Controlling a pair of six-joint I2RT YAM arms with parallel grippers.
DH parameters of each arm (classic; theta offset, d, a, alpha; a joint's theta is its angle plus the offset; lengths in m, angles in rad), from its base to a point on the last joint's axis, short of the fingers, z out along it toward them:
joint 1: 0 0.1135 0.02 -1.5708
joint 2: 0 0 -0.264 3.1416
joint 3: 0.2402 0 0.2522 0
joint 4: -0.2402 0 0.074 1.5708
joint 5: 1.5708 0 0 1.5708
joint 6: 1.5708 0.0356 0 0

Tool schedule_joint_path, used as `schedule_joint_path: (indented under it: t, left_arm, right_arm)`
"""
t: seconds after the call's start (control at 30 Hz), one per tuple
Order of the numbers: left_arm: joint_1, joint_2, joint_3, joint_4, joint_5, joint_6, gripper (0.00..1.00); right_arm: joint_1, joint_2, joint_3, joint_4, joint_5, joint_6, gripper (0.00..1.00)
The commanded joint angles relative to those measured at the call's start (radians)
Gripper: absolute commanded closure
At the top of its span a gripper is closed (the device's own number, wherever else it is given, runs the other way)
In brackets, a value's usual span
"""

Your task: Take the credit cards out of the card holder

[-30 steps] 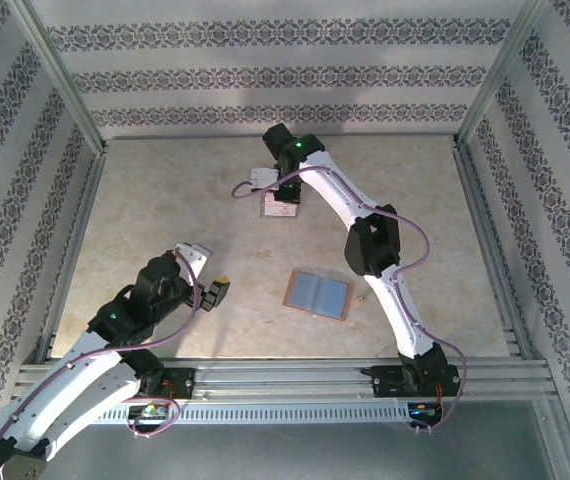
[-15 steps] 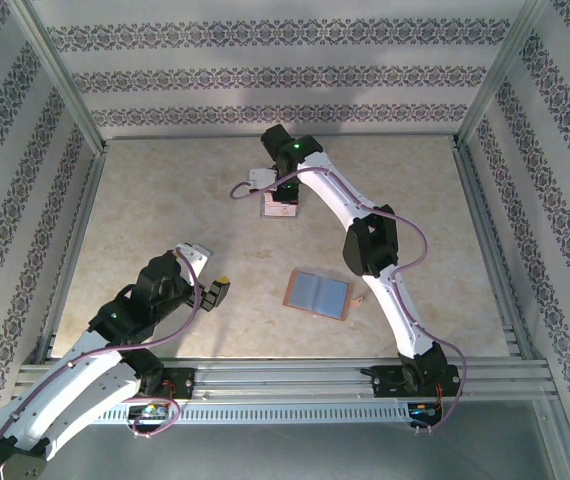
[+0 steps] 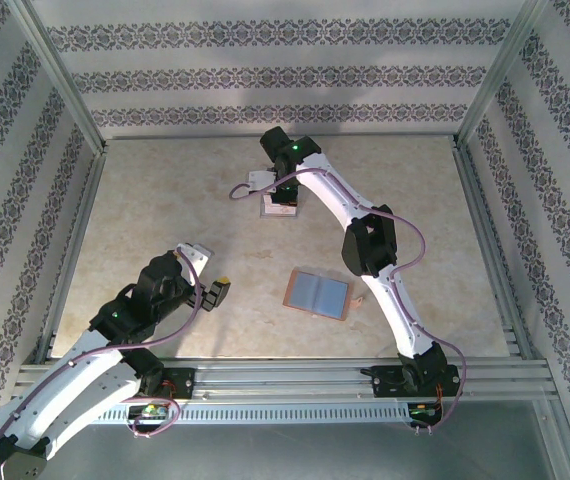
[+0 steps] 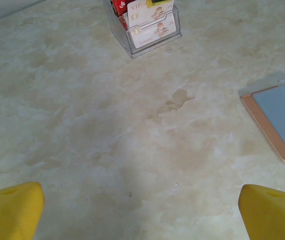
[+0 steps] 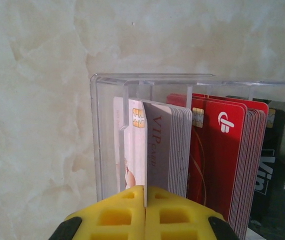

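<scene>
right gripper point(image 5: 145, 196) pinches the thin grey vip plastic card point(image 5: 158, 145) down in the clear acrylic stand point(image 5: 107, 82) at the far side, left gripper point(image 4: 141, 212) gaping wide, salmon-edged grey-blue bifold card holder point(image 3: 318, 293) lying open mid-table, so best seat it fully, then release and lift straight.

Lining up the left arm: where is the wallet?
Top view: the wallet lies open right of centre, between the left gripper and the right arm.
</scene>
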Motion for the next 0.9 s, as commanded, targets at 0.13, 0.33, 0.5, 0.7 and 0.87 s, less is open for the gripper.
schedule_joint_path:
  t: [0.13, 0.33, 0.5, 0.7, 0.87]
  left_arm:
    - [0.007, 0.008, 0.013, -0.01, -0.021, 0.015, 0.0]
    - [0.007, 0.015, 0.019, 0.006, -0.018, 0.013, 0.0]
    - [0.007, 0.027, 0.039, 0.018, -0.013, 0.015, 0.0]
    - [0.007, 0.044, 0.059, 0.049, -0.013, -0.009, 0.0]
    - [0.008, 0.059, 0.07, 0.08, -0.047, -0.046, 0.0]
  right_arm:
    - [0.003, 0.018, 0.022, 0.014, 0.038, 0.016, 0.83]
    - [0.002, 0.001, 0.021, 0.011, 0.044, 0.022, 0.8]
    - [0.008, -0.057, -0.008, 0.007, 0.043, 0.038, 0.78]
    - [0.015, -0.185, -0.095, 0.002, 0.042, 0.084, 0.73]
    - [0.015, -0.35, -0.231, 0.012, 0.039, 0.18, 0.66]
